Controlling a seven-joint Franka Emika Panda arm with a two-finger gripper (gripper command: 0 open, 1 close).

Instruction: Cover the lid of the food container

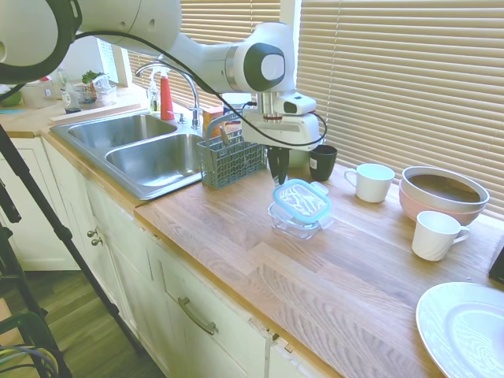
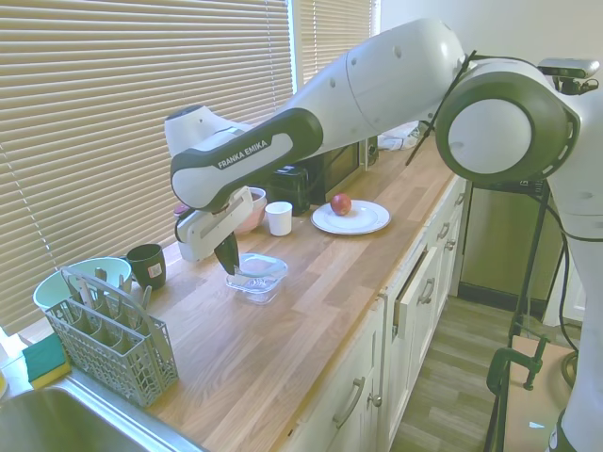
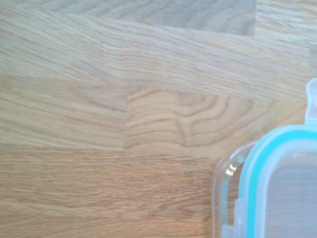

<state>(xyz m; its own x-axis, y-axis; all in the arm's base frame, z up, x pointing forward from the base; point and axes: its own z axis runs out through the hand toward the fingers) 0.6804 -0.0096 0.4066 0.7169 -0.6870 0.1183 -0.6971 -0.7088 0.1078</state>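
Observation:
The lid [image 1: 300, 198], clear with a teal rim seal, lies on top of the food container [image 1: 295, 224], a small clear glass dish on the wooden counter. It sits slightly askew, its snap tabs sticking out. My gripper [image 1: 277, 175] hangs just beside the lid's far left corner, a little above the counter, fingers together with nothing between them. From the other side, the gripper [image 2: 230, 266] points down next to the lid [image 2: 257, 266] and container [image 2: 256, 284]. The wrist view shows a corner of the lid [image 3: 282, 183] over the glass rim of the container [image 3: 222, 186].
A grey utensil rack [image 1: 230, 160] and black mug [image 1: 322, 162] stand behind the gripper. White mugs [image 1: 370, 182] [image 1: 435, 235], stacked bowls [image 1: 443, 193] and a large white plate [image 1: 465, 327] lie to the right. The sink [image 1: 150, 153] is at left.

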